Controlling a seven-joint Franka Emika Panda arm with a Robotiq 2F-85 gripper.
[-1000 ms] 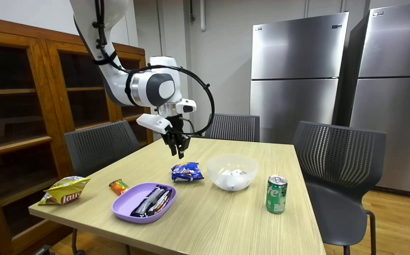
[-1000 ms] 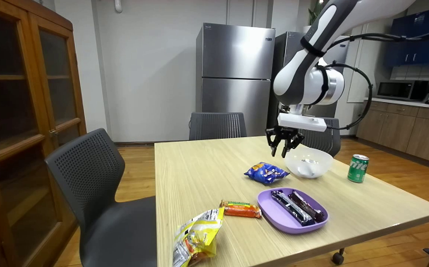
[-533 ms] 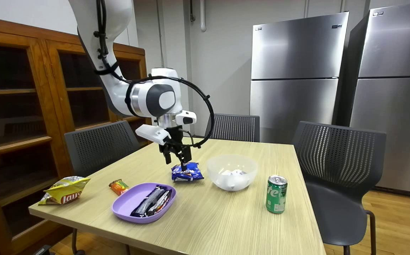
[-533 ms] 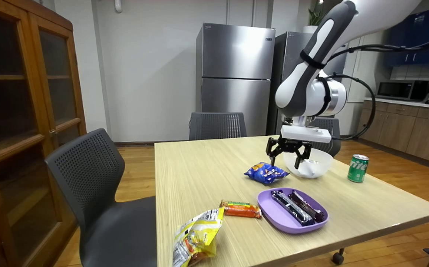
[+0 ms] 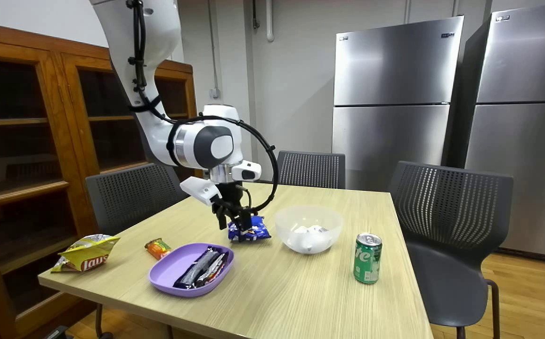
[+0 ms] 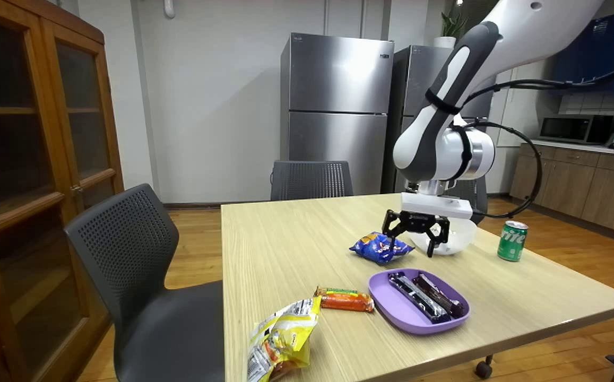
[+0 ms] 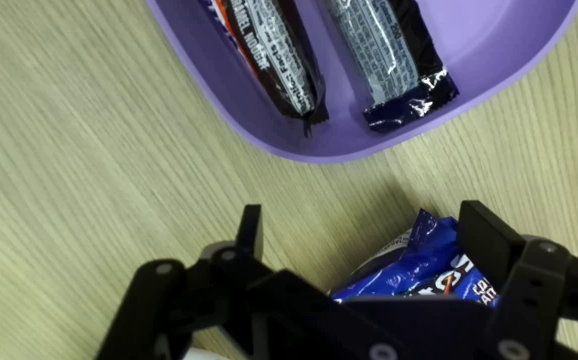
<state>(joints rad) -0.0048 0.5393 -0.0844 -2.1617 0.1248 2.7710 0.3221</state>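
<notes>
The blue snack bag (image 6: 373, 248) lies on the table (image 5: 291, 292), beside the frosted bowl (image 5: 310, 216). Right at it, the end effector (image 6: 411, 251) has its jaws wide apart; contact cannot be told. Nearby, the purple tray (image 5: 175, 267) holds two wrapped bars (image 6: 418, 298), the orange packet (image 6: 345, 300) beside it. Farther out are the yellow bag (image 6: 286, 335) and green can (image 6: 512, 242).

In both exterior views, far fridges (image 5: 391, 134) are faced across the table (image 5: 310, 292), seen closely from above in wrist view.
</notes>
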